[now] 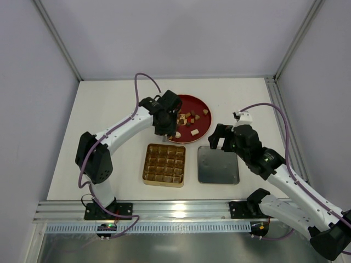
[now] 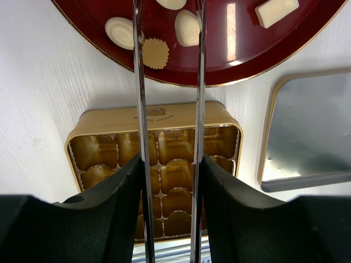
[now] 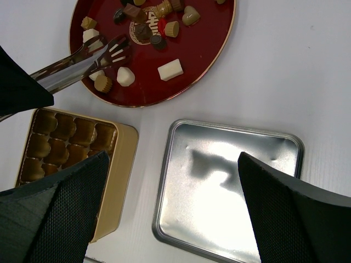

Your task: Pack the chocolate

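The chocolate lies as several brown, tan and cream pieces on a round red plate. My left gripper is shut on metal tongs whose two arms run out between its jaws. The tong tips reach over the plate's near edge, straddling a cream piece beside a tan cup. Nothing is lifted in the tongs. The gold gridded box sits below the plate with its cells bare. My right gripper hangs open above a silver lid, holding nothing.
The silver lid lies flat to the right of the gold box. Grey walls and frame posts close in the white table at the back and sides. An aluminium rail runs along the near edge.
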`<control>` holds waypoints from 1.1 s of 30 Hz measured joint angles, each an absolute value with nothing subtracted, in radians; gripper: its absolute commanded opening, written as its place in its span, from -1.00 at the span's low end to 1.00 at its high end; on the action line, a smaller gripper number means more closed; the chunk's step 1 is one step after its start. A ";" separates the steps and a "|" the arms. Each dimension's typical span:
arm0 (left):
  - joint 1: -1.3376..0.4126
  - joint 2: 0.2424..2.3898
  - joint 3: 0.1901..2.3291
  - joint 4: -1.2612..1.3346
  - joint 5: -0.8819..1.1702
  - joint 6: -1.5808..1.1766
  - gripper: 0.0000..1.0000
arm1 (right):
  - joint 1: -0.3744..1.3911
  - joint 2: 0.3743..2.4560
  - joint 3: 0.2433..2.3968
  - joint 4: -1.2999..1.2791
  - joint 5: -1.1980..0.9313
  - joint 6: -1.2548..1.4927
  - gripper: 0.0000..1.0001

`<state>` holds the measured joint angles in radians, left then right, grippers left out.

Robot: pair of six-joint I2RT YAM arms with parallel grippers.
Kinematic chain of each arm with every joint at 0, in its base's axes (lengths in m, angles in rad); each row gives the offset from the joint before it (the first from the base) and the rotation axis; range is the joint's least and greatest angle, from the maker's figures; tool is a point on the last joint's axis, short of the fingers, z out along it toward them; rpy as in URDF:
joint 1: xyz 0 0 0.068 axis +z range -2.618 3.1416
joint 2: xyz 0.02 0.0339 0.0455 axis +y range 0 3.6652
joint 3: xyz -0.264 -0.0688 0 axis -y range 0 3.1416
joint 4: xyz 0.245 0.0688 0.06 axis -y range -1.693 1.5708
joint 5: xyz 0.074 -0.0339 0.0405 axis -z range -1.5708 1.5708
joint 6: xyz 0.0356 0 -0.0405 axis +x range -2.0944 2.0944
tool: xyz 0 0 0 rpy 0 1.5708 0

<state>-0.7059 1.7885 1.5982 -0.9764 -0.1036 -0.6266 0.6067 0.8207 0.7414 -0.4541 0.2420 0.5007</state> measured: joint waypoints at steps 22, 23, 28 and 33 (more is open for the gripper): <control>-0.706 1.822 1.601 -0.970 -0.105 -0.625 -0.21 | 0.607 0.809 0.741 -0.458 0.252 0.501 0.99; -0.706 1.822 1.605 -0.972 -0.105 -0.625 -0.20 | 0.607 0.809 0.741 -0.458 0.252 0.501 0.99; -0.706 1.822 1.626 -0.984 -0.105 -0.623 -0.15 | 0.607 0.809 0.741 -0.459 0.252 0.501 0.99; -0.707 1.822 1.641 -1.002 -0.104 -0.621 -0.15 | 0.607 0.809 0.741 -0.459 0.252 0.503 0.99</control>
